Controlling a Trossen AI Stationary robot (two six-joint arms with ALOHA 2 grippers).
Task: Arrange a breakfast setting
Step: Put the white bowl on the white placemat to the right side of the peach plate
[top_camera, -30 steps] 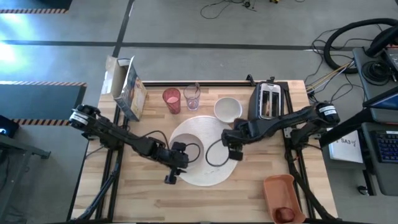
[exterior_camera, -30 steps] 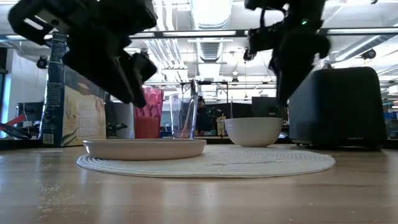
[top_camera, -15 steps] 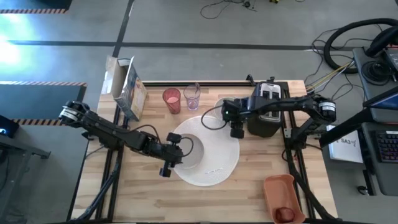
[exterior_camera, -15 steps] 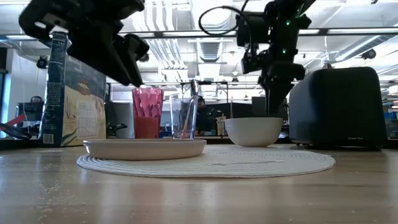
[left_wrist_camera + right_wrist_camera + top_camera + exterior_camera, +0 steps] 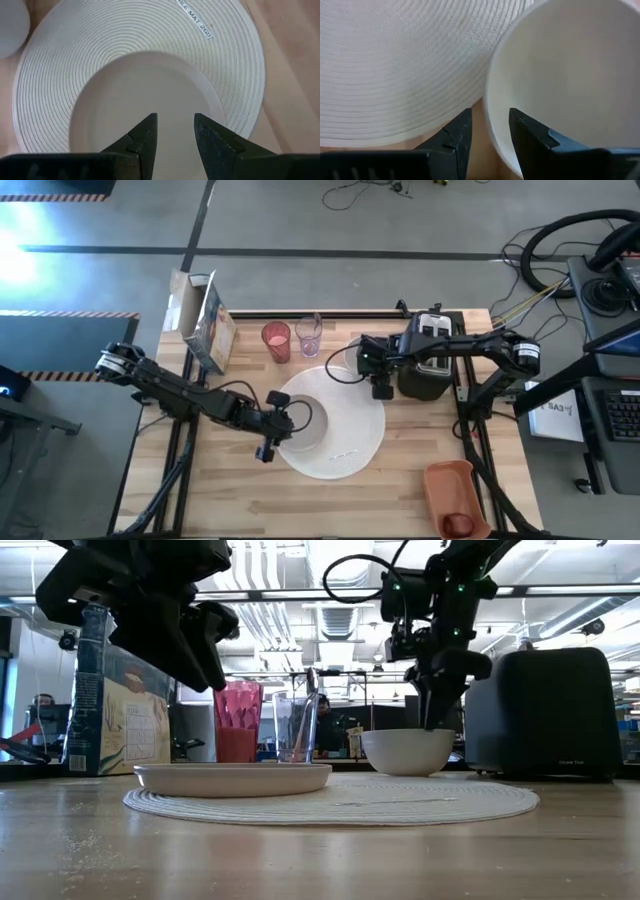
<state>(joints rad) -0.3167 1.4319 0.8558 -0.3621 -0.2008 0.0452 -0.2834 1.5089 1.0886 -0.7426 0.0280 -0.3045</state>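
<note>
My left claw point(image 5: 173, 131) hangs above the smaller pale plate point(image 5: 303, 423), its two dark tapered fingers parted by a narrow gap and grasping nothing. That plate is smooth, round and shallow, and sits on the large white round mat point(image 5: 340, 435), whose surface is ribbed in concentric coils. My right claw point(image 5: 489, 127) hovers at the near rim of the small white bowl point(image 5: 407, 751), fingers likewise slightly apart and empty, the rim lying just ahead of them. The bowl is glossy and rounded, standing on the plank-wood desk point(image 5: 240, 495) beside the boxy black toaster point(image 5: 428, 355). Behind the mat stand the ribbed pink tumbler point(image 5: 276, 340) and the clear glass point(image 5: 309, 336), the latter with a utensil inside. An orange-red rectangular tray point(image 5: 452, 496) occupies the desk's near right corner.
</note>
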